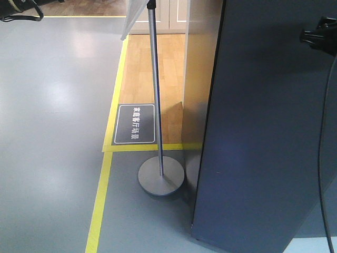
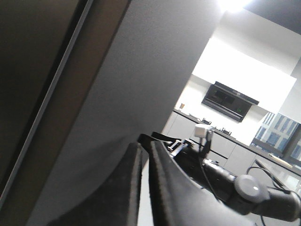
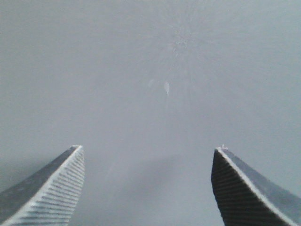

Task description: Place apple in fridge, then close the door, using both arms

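The left gripper (image 2: 146, 157) points about level beside the dark grey face of the fridge (image 2: 141, 70). Its fingers (image 2: 162, 188) are almost pressed together, with only a thin slit between them and nothing in it. The right gripper (image 3: 146, 150) faces a flat grey surface directly and very near; its two ribbed fingertips (image 3: 56, 188) stand wide apart and hold nothing. In the front view the fridge is a tall dark panel next to a metal stand (image 1: 158, 132). The apple is not visible, so I cannot tell where it lies.
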{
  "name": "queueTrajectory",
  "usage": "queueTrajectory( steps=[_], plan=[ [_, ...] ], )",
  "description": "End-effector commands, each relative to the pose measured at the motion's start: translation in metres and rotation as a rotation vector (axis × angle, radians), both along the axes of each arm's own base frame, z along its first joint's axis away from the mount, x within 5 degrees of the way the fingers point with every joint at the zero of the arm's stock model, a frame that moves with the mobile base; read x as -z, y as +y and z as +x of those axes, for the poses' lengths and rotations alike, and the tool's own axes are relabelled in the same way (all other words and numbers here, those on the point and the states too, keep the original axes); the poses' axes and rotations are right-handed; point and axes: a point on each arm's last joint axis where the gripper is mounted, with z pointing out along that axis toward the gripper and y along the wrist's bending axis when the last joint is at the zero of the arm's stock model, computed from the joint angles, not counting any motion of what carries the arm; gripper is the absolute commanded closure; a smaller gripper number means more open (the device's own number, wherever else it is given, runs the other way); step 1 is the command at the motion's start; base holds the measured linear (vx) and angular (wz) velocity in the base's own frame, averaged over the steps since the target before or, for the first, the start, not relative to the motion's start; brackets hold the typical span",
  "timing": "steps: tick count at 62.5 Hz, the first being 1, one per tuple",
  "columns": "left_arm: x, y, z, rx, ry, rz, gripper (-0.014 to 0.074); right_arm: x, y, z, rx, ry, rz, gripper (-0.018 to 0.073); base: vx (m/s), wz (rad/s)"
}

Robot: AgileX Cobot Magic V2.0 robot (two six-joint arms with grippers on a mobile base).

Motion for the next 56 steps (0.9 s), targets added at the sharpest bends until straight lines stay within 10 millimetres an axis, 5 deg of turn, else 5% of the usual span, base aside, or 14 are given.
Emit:
queueTrajectory(
  steps=[1,27,56],
  plan=[
    [-0.039,-0.001,-0.032,0.109,-0.112,-0.061,0.057,-0.026,-0.006,0.002,0.056,-0.101,-0.02,0.0025,0.0,0.0],
    [-0.039,-0.001,-0.031,0.104,-0.111,-0.061,0.057,-0.017,-0.023,0.032,0.079,-0.064,0.038,0.0025,0.0,0.0],
    [-0.038,-0.001,-0.03,0.097,-0.109,-0.054,0.057,-0.021,-0.058,0.066,-0.178,0.099,0.122,0.0025,0.0,0.0]
  ],
)
